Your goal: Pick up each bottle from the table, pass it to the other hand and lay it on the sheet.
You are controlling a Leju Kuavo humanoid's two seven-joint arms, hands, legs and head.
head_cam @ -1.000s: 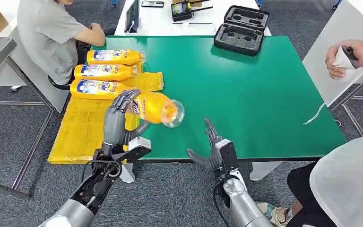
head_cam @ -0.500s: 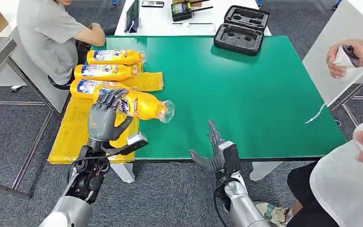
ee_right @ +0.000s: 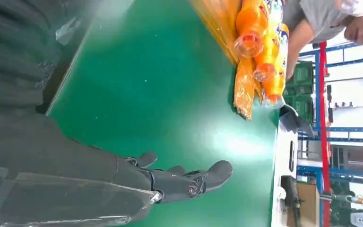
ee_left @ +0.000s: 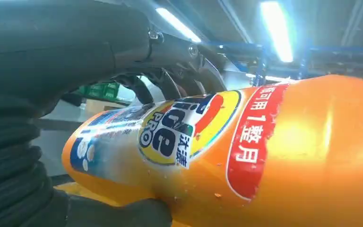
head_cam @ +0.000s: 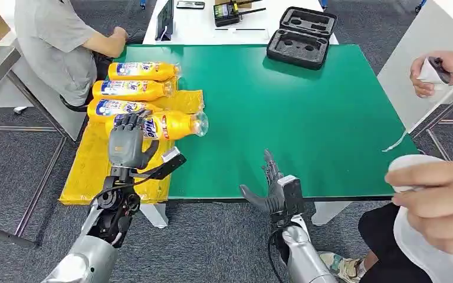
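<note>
A: From the head view, what has the left hand [head_cam: 126, 144] got?

B: Its fingers are wrapped round the label end of an orange bottle [head_cam: 168, 125], held on its side with the neck pointing toward the middle of the green counter [head_cam: 307, 118]. It hangs well above the yellow sheet [head_cam: 97, 165], just beside three bottles [head_cam: 134, 89] already lying in a row there. I'd judge it is held flat so it can go down parallel to them as the fourth.

A: And the right hand [head_cam: 268, 186]?

B: At the near edge of the counter, fingers apart, holding nothing. It looks free for the next pick, though I see no bottle waiting off the sheet.

A: Left wrist view?

B: The bottle [ee_left: 246, 156] close up, dark fingers [ee_left: 170, 85] curling over the label; the grip looks firm, and a strip of yellow shows under it.

A: Right wrist view?

B: The right hand [ee_right: 170, 182] stretched flat above bare green, touching nothing. Across the counter [ee_right: 170, 94] lie the bottle necks [ee_right: 260, 52] on the sheet [ee_right: 243, 94], with a person in grey seated beyond.
</note>
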